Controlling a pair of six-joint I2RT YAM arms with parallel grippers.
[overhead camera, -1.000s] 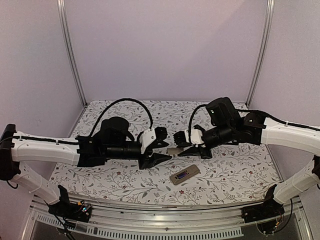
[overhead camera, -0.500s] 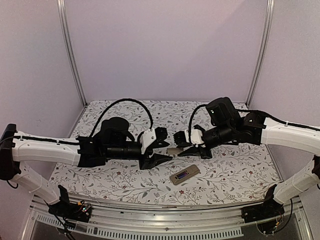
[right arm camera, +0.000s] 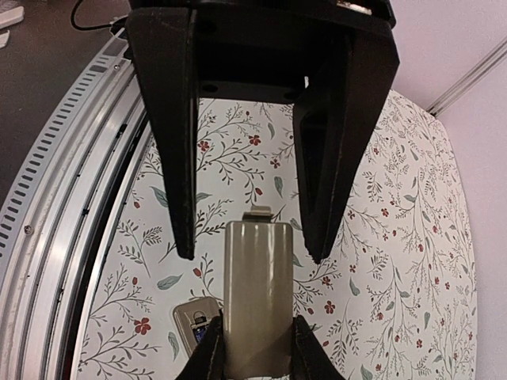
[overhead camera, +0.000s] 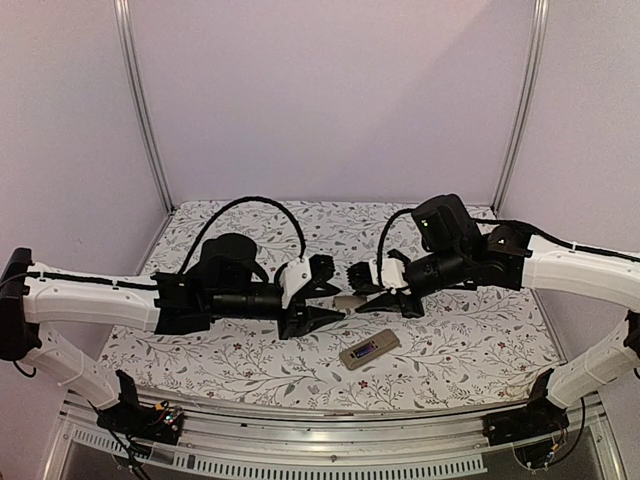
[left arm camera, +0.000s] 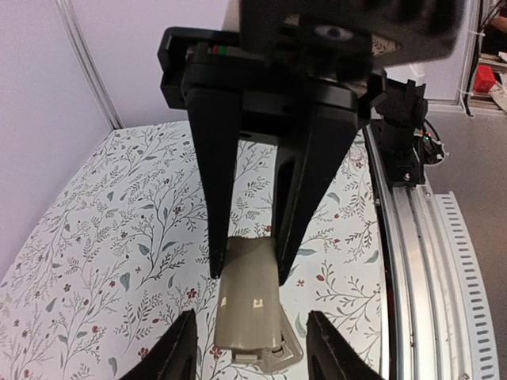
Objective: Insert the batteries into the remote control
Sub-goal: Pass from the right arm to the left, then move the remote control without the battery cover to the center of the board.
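Observation:
The remote control [overhead camera: 369, 349] lies flat on the floral table in front of the grippers, open battery compartment up. It also shows in the right wrist view [right arm camera: 192, 324]. My right gripper [overhead camera: 357, 294] [right arm camera: 257, 348] is shut on a separate grey-tan cover [overhead camera: 347, 300] [right arm camera: 257, 293] and holds it above the table. My left gripper [overhead camera: 336, 300] [left arm camera: 253, 352] faces it, open. Its fingers [left arm camera: 181, 348] stand on either side of the cover's [left arm camera: 249, 297] free end without touching it. Batteries are in view in the remote's compartment.
The table [overhead camera: 250, 360] has a floral cloth. A metal rail [overhead camera: 330, 425] runs along its near edge. Purple walls with upright metal posts [overhead camera: 140, 110] close in the back and sides.

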